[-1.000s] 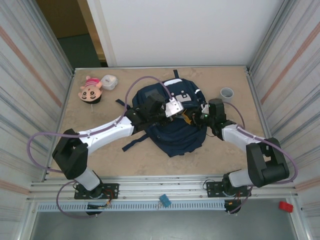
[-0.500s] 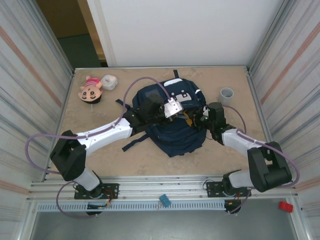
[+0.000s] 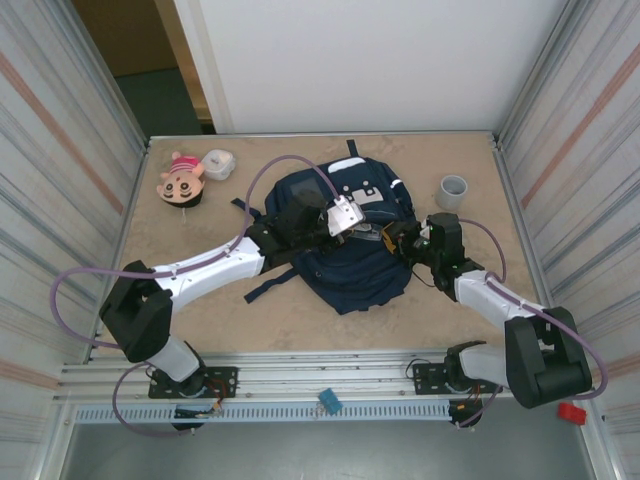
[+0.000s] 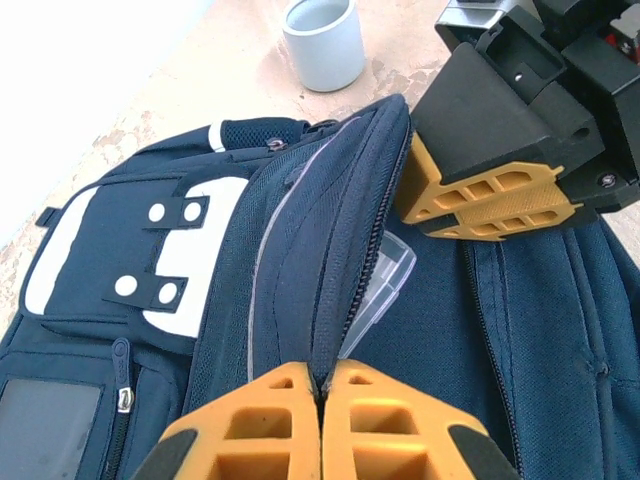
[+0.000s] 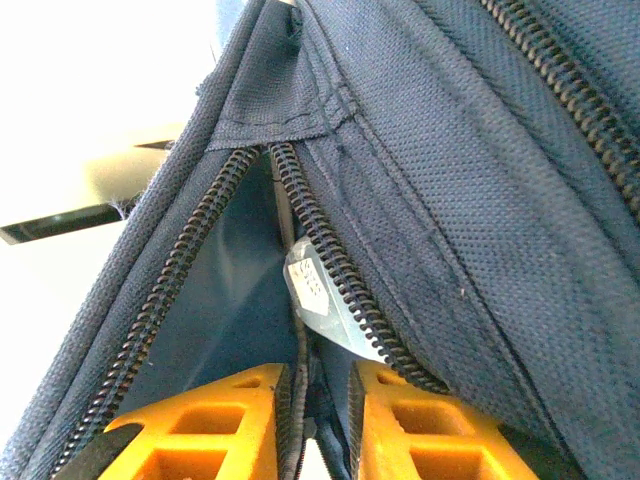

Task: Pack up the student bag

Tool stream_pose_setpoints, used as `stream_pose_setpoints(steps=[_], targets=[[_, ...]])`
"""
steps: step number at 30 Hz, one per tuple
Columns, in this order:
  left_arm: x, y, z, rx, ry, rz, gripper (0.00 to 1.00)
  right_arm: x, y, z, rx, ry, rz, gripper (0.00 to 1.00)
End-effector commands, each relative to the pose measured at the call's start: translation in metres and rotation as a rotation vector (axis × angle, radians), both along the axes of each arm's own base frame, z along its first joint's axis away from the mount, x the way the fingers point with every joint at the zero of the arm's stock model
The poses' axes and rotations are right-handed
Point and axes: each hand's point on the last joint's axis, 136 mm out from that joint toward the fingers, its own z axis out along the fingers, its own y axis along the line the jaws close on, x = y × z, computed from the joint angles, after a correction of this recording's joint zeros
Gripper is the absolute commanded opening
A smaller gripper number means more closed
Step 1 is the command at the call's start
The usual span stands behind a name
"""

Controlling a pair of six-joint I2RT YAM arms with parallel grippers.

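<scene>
While the bag (image 3: 345,275) lies mid-surface, I have the left gripper (image 4: 322,385) fully closed on its zip edge, just toward 12 o'clock of the bag's middle. My right gripper (image 5: 318,400), at the bag's 3 o'clock, is part open at the mouth, its fingers apart and pinching nothing. I judge the step to be getting the clear box down into the bag. A clear box (image 4: 385,280) pokes a corner out of the mouth, right by the teeth. To do it well I'd treat the left pinch as an anchor, ease the box down with the right, not upward, and stop if the corner snags.
</scene>
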Motion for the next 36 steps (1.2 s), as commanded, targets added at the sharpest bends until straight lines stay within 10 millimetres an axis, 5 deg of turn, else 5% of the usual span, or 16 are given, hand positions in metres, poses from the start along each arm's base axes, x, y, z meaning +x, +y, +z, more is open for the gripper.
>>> stream_pose_setpoints(steps=[1,9,12,20,29,36], targets=[[-0.005,-0.001,0.045,-0.113,-0.057,-0.013,0.00,0.003,-0.003,0.010,0.002,-0.025,-0.023,0.29],[-0.028,0.002,0.012,-0.017,0.002,-0.128,0.06,-0.033,-0.012,0.050,-0.105,-0.155,0.094,0.46],[-0.030,0.004,0.008,-0.026,0.011,-0.122,0.05,-0.053,-0.014,0.059,-0.159,-0.188,0.148,0.62],[-0.027,0.005,0.000,-0.037,0.022,-0.109,0.04,-0.058,0.019,0.078,0.016,-0.216,0.239,0.76],[-0.037,-0.005,-0.022,-0.052,0.078,-0.175,0.05,-0.026,0.046,0.068,0.054,-0.212,0.195,0.74],[-0.040,-0.011,-0.026,-0.068,0.100,-0.223,0.06,-0.008,0.058,0.055,0.055,-0.192,0.202,0.52]])
